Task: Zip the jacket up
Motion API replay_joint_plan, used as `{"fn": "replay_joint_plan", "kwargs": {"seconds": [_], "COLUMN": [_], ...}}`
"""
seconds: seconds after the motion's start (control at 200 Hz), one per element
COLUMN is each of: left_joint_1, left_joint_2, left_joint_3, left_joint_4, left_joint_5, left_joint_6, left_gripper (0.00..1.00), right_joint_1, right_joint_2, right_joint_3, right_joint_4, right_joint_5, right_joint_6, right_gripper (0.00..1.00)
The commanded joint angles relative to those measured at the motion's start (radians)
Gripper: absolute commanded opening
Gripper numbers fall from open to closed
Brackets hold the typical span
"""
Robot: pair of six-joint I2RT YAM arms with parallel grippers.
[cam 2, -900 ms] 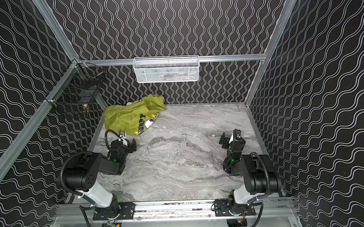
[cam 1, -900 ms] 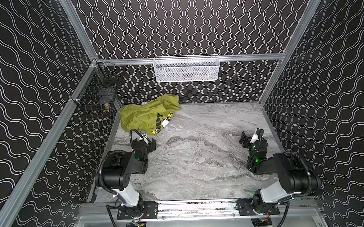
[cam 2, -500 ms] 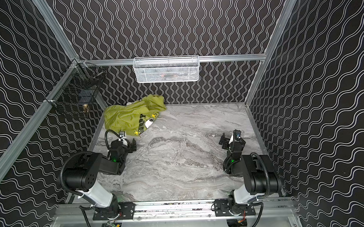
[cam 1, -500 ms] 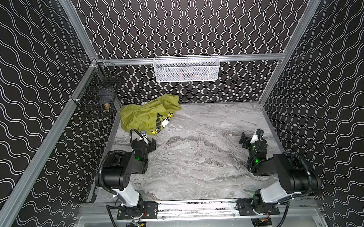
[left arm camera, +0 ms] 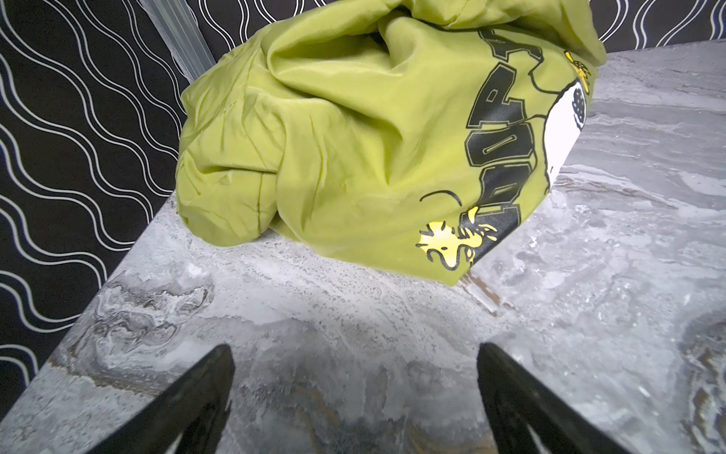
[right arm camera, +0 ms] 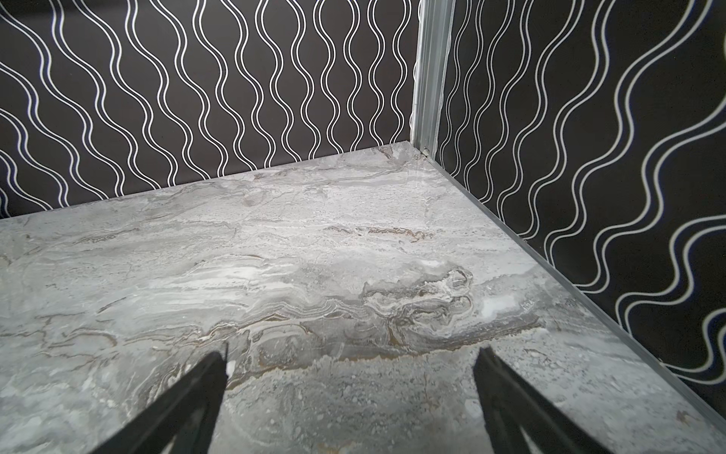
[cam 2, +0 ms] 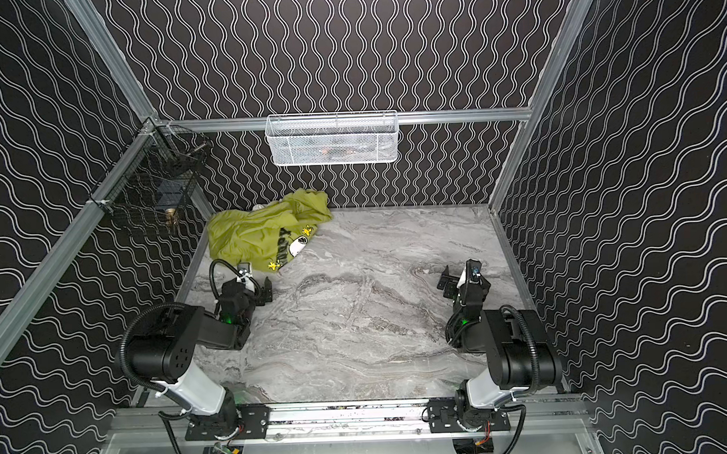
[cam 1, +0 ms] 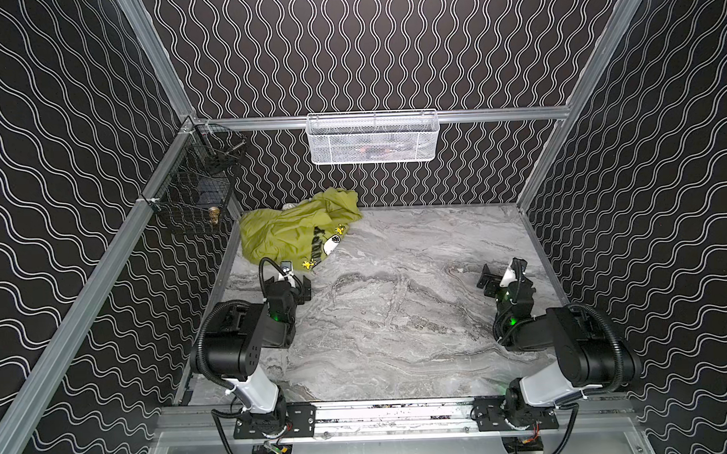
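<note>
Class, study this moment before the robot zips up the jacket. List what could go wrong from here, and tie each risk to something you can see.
1. The jacket lies crumpled in the far corner against the wall, and no zipper shows; a claw may well pinch the wrong fold.
2. The right claw stands open far across the table; reaching over, it could crowd the left claw.

— What sort of place am I operating in?
— A lab test cell, I note: aluminium frame (cam 1: 495,114), black wave-patterned wall panels (cam 1: 389,48), marble-look worktop (cam 1: 398,318), two arms (cam 1: 241,344) (cam 1: 578,353) bolted to a front rail (cam 1: 393,412), white mesh basket (cam 1: 371,140) hung behind.
</note>
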Motion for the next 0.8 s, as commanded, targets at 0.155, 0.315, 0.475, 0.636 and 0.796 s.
{"fn": "replay_joint_plan", "kwargs": {"seconds": [0.155, 0.315, 0.475, 0.636, 0.796], "left_joint_1": [0.001, -0.005, -0.016, -0.016, -0.016], "left_joint_2": [-0.003, -0.004, -0.001, -0.002, -0.004], "left_joint_3": [-0.001, -0.001, 0.002, 0.004, 0.001], "left_joint_4": [0.027, 0.026, 0.026, 0.023, 0.025], "left_joint_5": [0.000, -0.002, -0.017, -0.017, -0.016], "left_joint_6": [-0.006, -0.004, 0.003, 0.000, 0.001], "left_gripper": [0.99, 0.99, 0.99, 0.99, 0.99], "right_joint_1": [0.000, 0.000, 0.000, -0.001, -0.001], "right_joint_2": [-0.003, -0.003, -0.003, -0.003, -0.004], "right_joint_3": [0.001, 0.001, 0.000, 0.001, -0.001], "right_joint_4": [0.044, 0.044, 0.043, 0.043, 0.045], "right_joint_5": [-0.006, -0.005, -0.005, -0.006, -0.006], "right_joint_6": [-0.007, -0.007, -0.007, -0.006, -0.007], "right_gripper": [0.99, 0.99, 0.99, 0.99, 0.99]}}
